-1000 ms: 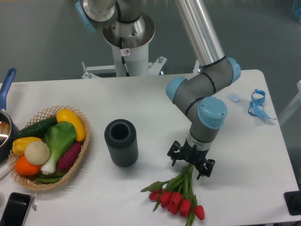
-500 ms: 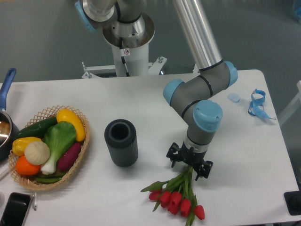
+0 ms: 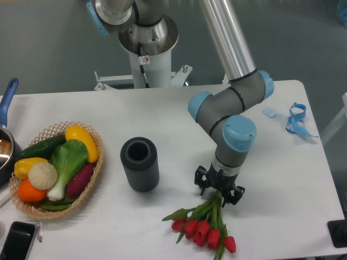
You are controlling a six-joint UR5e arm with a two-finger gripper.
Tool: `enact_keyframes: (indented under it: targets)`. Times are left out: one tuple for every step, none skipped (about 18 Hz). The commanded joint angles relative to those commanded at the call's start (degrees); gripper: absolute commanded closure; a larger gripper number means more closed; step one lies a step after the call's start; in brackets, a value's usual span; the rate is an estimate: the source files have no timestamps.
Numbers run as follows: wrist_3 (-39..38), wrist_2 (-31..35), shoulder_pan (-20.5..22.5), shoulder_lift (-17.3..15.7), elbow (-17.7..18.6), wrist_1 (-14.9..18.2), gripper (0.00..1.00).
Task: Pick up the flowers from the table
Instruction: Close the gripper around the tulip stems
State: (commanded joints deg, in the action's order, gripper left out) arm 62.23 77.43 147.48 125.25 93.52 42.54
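The flowers (image 3: 203, 226), a bunch of red tulips with green stems, lie on the white table (image 3: 282, 179) near its front edge, heads toward the camera. My gripper (image 3: 219, 188) points straight down over the stem ends, right behind the blooms. Its jaws straddle the stems and still look spread, so I read it as open. The fingertips are hidden under the wrist, and I cannot tell whether they touch the stems.
A dark ribbed cylinder vase (image 3: 140, 163) stands upright left of the gripper. A wicker basket (image 3: 92, 179) of colourful vegetables sits at the left, a pan (image 3: 6, 146) beyond it. A blue ribbon (image 3: 296, 120) lies at the back right, a black phone (image 3: 16, 241) at the front left.
The arm shifted slightly left and settled lower over the stems. The gripper's outline narrowed a little. The flowers have not moved.
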Motion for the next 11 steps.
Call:
enact_keyframes:
  targets:
    - [0.0,0.0,0.0,-0.09,-0.09,0.0,0.56]
    - [-0.09,0.0,0.0,-0.09,-0.17,0.0,0.62]
    - [-0.09,0.0,0.0,-0.09,-0.35,0.0,0.66]
    - [-0.09,0.0,0.0,-0.09,-0.35,0.0,0.67]
    - [-0.18,0.0,0.0,-0.18,-0.35,0.0,0.71]
    - [-0.09,0.0,0.0,-0.26,-0.35,0.0,0.72]
    - [-0.18,0.0,0.0,-0.35,-0.35,0.0,0.72]
    - [-0.18,0.0,0.0,-0.35,-0.44,0.0,0.73]
    - [-0.18,0.0,0.0,-0.35,-0.44,0.0,0.75]
    - [-0.18,0.0,0.0,-0.44,-0.35,0.0,0.8]
    - [-0.18,0.0,0.0,-0.44,-0.35,0.0,0.81]
